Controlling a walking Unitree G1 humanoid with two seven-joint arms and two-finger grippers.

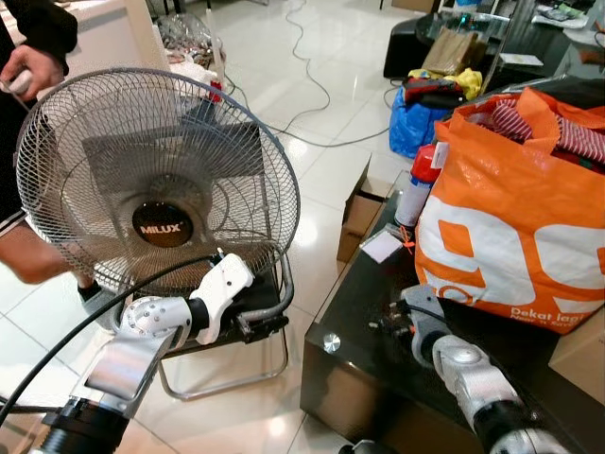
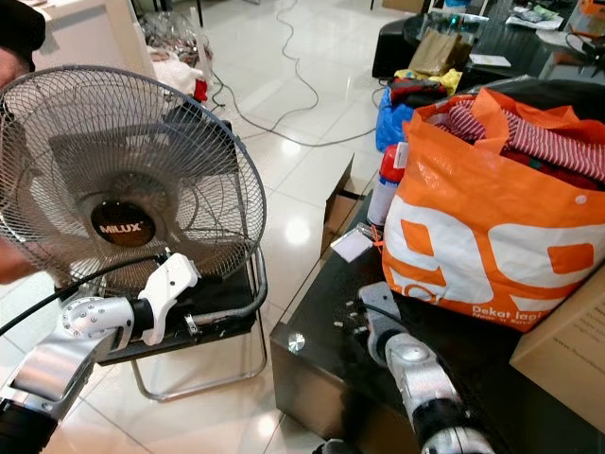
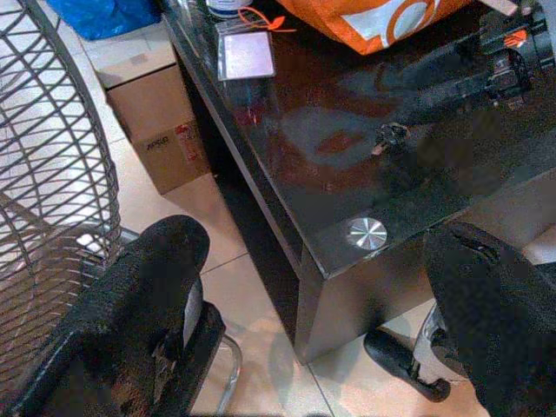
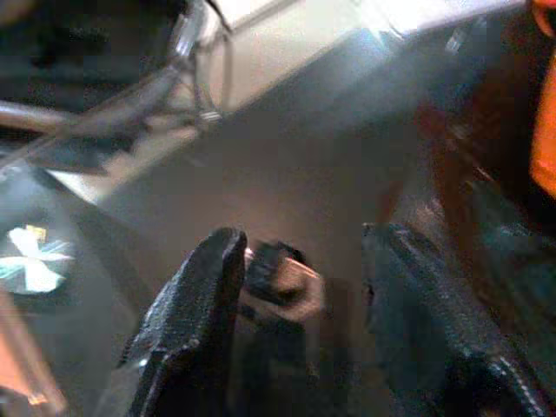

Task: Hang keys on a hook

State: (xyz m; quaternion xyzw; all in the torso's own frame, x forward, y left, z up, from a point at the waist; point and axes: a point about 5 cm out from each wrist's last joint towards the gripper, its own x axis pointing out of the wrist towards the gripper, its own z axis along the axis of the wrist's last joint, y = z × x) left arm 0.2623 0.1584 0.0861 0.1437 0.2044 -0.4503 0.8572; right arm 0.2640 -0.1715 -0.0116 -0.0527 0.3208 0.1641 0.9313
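Right arm, farther from the lens in the left eye view, reaches forward over the black table (image 1: 359, 312). Its right gripper (image 1: 397, 320) is low over the glossy top, just in front of the orange bag (image 1: 515, 222); finger state cannot be read here. Left arm extends toward the fan (image 1: 156, 180), with the left gripper (image 1: 260, 322) near the chair frame under the fan, well apart from the table. A person's hand (image 1: 26, 71) shows at the upper left.

Right eye view: same layout. Small pale bits lie on the table just beside the right gripper; these are likely the keys (image 2: 354, 317), though too small to confirm. A spray can (image 2: 388, 184) stands by the bag's corner.

Left wrist view: left fingers (image 3: 148, 304) are spread wide and empty. The keys sit on the table near the right arm.

Right wrist view: right fingers (image 4: 195, 313) stand apart, with the keys between them, nearer one finger. The picture is blurred.

Judgement: the step in hand is the pickup. Centre the keys between the fingers, press down to the tabletop, then close. The glossy surface may let the keys slide. No hook can be made out.
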